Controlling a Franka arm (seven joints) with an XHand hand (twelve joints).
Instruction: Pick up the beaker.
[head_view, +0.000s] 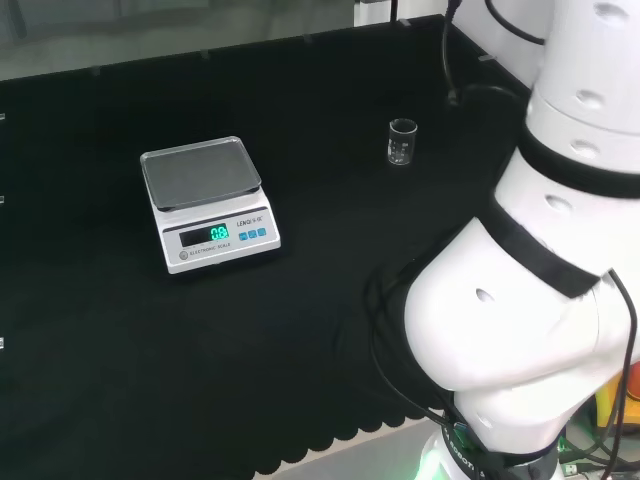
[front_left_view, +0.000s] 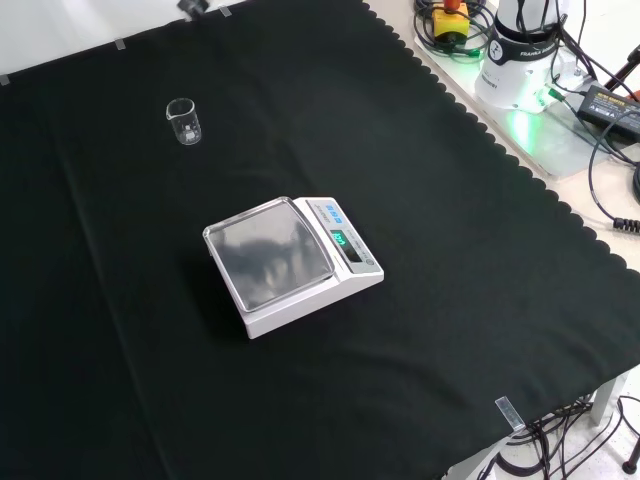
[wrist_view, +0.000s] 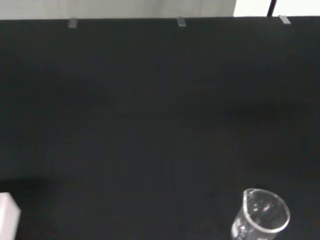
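Observation:
A small clear glass beaker stands upright on the black cloth, to the left of the arm's white links in the head view. In the front view the beaker stands far back at the upper left, alone on the cloth. The wrist view has the beaker close by, with its spout and printed scale visible, and it looks empty.
A white electronic scale with a grey pan and lit green display sits left of the beaker in the head view; in the front view the scale is mid-cloth. The arm's base, cables and a power brick lie beyond the cloth's scalloped edge.

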